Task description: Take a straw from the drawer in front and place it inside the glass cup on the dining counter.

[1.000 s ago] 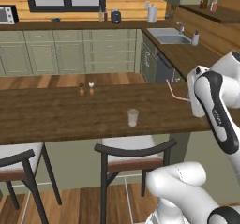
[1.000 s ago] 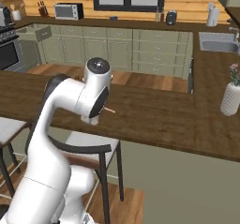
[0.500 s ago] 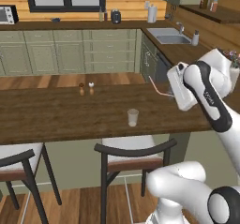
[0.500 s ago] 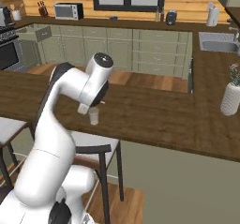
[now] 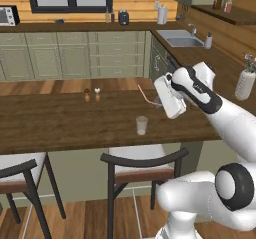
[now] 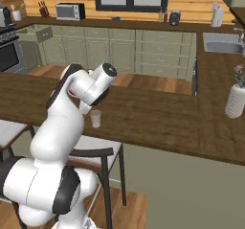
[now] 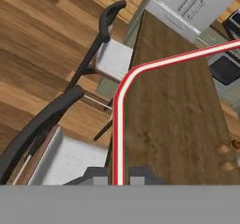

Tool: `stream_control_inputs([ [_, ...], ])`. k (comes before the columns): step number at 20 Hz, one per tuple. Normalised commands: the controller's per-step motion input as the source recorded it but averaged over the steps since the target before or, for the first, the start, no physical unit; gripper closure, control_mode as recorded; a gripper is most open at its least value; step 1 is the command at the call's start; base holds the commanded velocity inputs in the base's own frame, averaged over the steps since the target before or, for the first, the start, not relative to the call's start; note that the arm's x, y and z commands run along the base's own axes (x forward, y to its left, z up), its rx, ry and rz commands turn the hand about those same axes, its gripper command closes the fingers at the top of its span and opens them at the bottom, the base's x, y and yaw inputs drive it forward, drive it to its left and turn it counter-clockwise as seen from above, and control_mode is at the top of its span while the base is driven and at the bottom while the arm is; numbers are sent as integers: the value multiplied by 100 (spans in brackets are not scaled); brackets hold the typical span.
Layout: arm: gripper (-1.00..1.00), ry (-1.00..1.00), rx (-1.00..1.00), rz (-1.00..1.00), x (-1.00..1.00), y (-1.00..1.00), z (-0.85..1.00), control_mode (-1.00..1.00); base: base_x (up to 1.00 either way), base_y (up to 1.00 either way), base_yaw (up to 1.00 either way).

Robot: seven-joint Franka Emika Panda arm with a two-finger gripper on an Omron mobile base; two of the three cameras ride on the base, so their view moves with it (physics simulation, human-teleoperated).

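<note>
Swung left since a second ago, your gripper (image 7: 116,180) pinches the straw (image 5: 146,96) above the dining counter (image 5: 60,125), just right of the glass cup (image 5: 142,125); next, tip upright, lower in.

- The dining counter (image 5: 70,123) is mostly bare wood around the glass cup (image 5: 142,125); open surface is seen at the cup's 9 o'clock and 6 o'clock in the left base view.
- Two small shakers (image 5: 92,95) stand close together, at its 11 o'clock.
- The vase (image 6: 235,98) is kept far off at the counter's end.
- Two stools (image 5: 142,169) are tucked below the near edge.
</note>
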Motion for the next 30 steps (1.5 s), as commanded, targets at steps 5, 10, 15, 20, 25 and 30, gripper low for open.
stream_control_inputs([
  [5,100,9,28,40,60,-13,-9,-100,0,0,0],
  [10,100,10,35,36,62,-3,-2,-100,0,0,0],
  [15,100,8,17,12,40,0,-18,-100,0,0,0],
  [20,100,7,6,2,0,0,-31,-100,0,0,0],
  [25,100,21,15,0,19,13,-20,-100,0,0,0],
  [30,100,18,14,0,14,7,-23,-100,0,0,0],
])
